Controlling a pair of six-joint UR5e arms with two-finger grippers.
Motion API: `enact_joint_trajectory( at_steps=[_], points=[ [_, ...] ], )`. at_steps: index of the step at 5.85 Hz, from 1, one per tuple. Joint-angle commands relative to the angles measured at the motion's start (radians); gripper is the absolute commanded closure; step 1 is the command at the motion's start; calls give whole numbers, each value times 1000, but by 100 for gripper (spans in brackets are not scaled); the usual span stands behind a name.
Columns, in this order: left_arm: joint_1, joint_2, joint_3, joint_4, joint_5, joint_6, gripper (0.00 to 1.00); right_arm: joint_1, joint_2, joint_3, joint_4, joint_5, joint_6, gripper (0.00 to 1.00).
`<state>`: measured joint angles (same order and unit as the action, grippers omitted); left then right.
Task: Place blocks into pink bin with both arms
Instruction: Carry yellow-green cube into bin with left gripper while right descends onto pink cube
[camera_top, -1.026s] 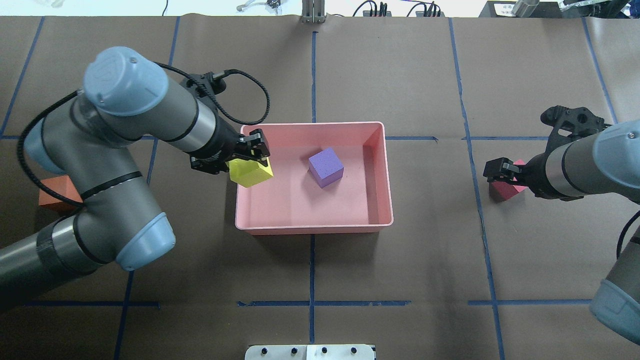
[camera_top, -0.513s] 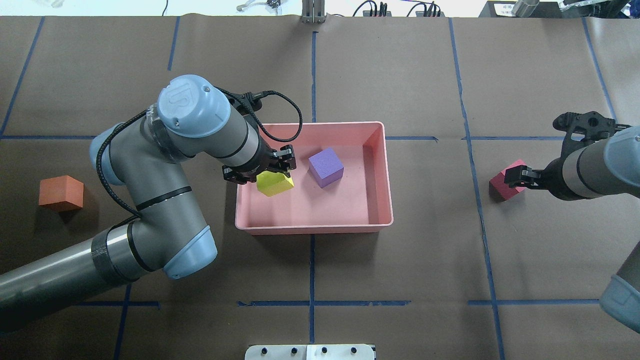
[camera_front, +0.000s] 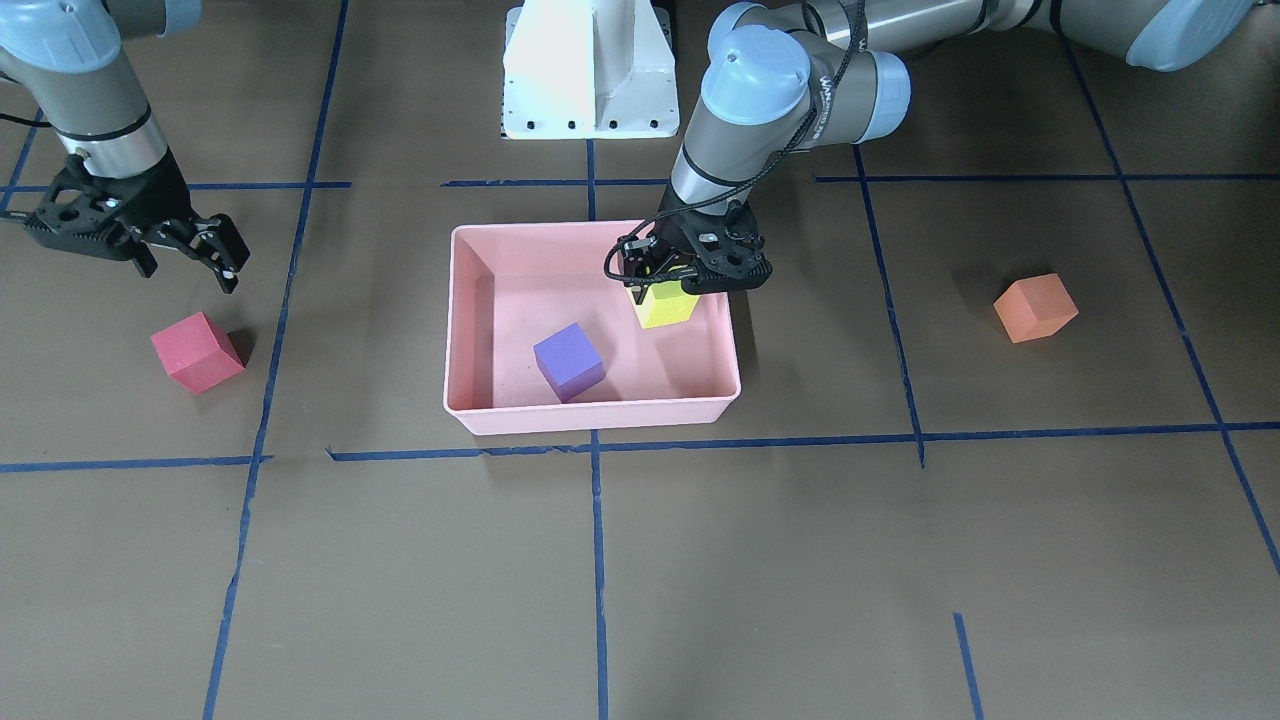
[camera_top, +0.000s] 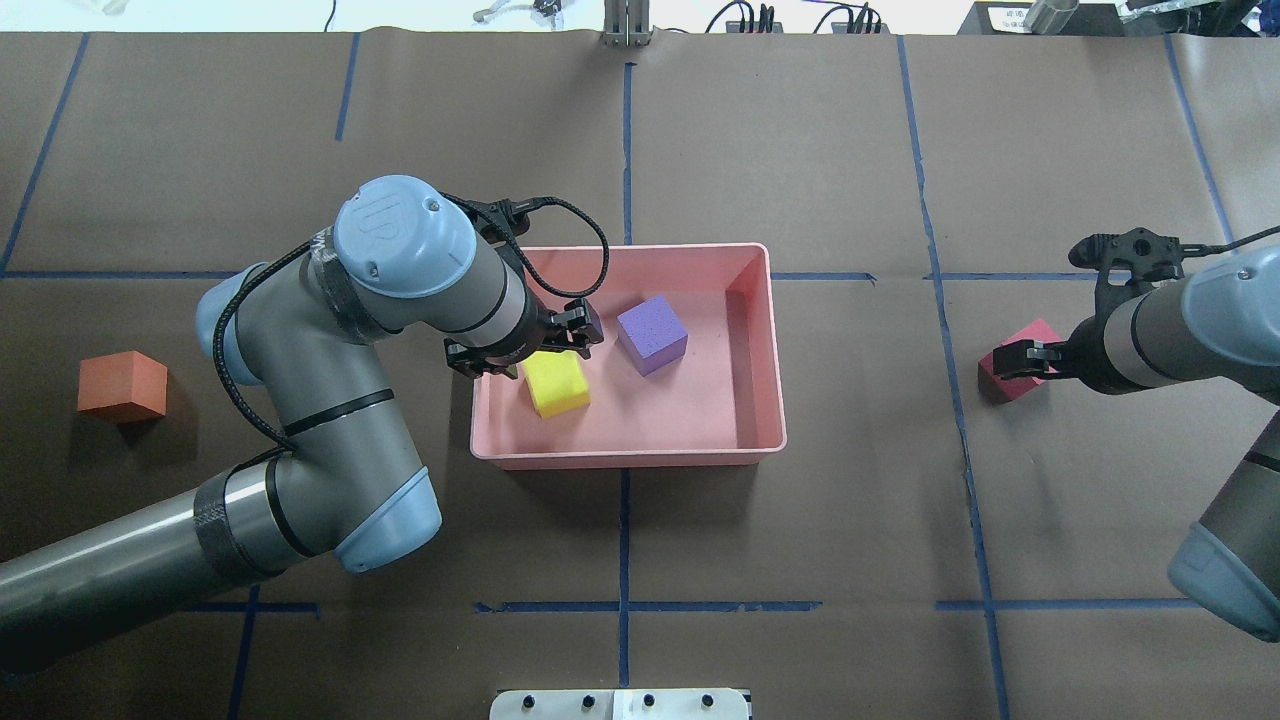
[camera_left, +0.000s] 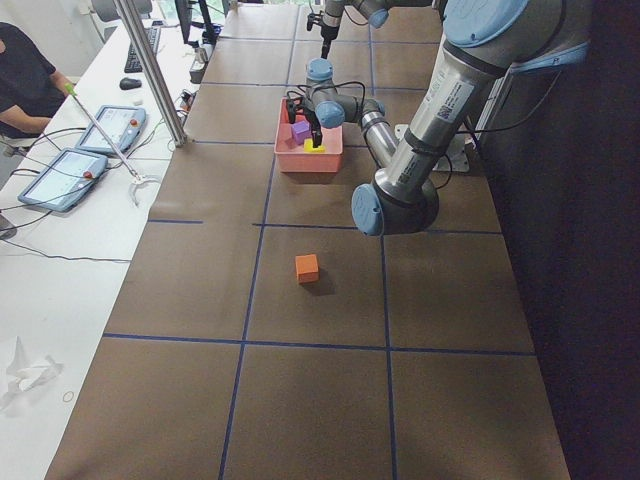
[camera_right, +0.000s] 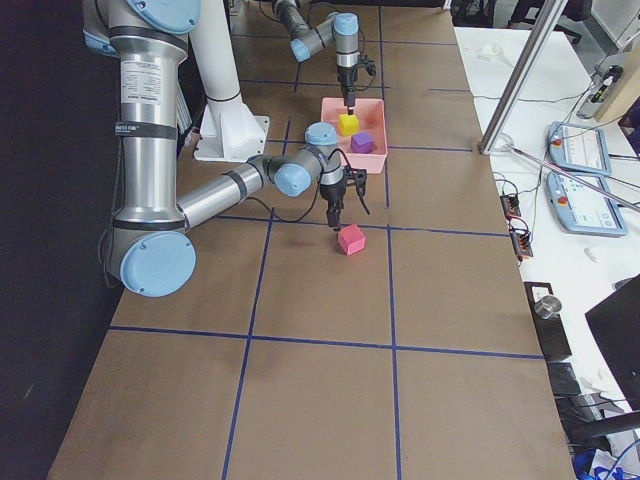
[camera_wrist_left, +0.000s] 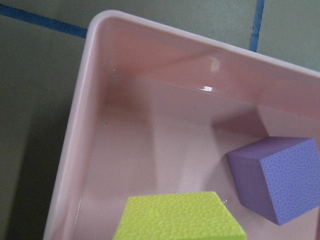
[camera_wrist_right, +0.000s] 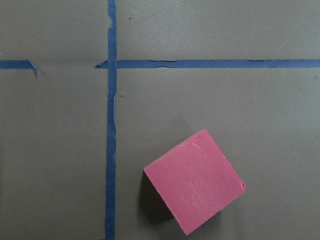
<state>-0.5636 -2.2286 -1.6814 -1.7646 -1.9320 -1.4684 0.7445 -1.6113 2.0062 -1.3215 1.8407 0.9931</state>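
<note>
- We find the pink bin (camera_top: 627, 457) at the middle of the table, with the purple block (camera_top: 651, 334) flat on its floor.
- The yellow-green block (camera_top: 558, 384) is in the bin too, still above its floor, apart from the purple one and on the bin's side toward the left arm.
- The left gripper (camera_front: 664, 287) hangs directly over the yellow-green block, a finger on either side of its top. The fingers are opening and letting it go.
- The red block (camera_front: 197, 351) lies on the brown paper, well outside the bin on the right arm's side.
- The right gripper (camera_front: 191, 277) hovers above the red block with its fingers spread and holds nothing. Its wrist view shows the block lying free on the paper, near a blue tape cross.
- The orange block (camera_front: 1035, 308) lies alone on the paper, outside the bin on the left arm's side, with no gripper near it.
</note>
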Motion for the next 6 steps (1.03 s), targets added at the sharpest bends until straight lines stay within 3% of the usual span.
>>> enact_joint_trajectory(
  at_steps=[1, 2, 3, 4, 6],
  points=[
    [1, 1, -12, -1, 1, -1, 6, 13, 58, -88, 4, 6, -365, 0],
    [1, 3, -21, -1, 2, -3, 0, 47, 108, -146, 4, 56, -486, 0],
    [-1, 4, -21, -1, 2, -3, 0, 88, 144, -193, 4, 140, -595, 0],
    [1, 4, -21, -1, 14, -3, 0, 105, 149, -210, 4, 149, -678, 0],
    [1, 4, -26, -3, 14, -6, 0, 110, 148, -253, 5, 231, -694, 0]
  ],
)
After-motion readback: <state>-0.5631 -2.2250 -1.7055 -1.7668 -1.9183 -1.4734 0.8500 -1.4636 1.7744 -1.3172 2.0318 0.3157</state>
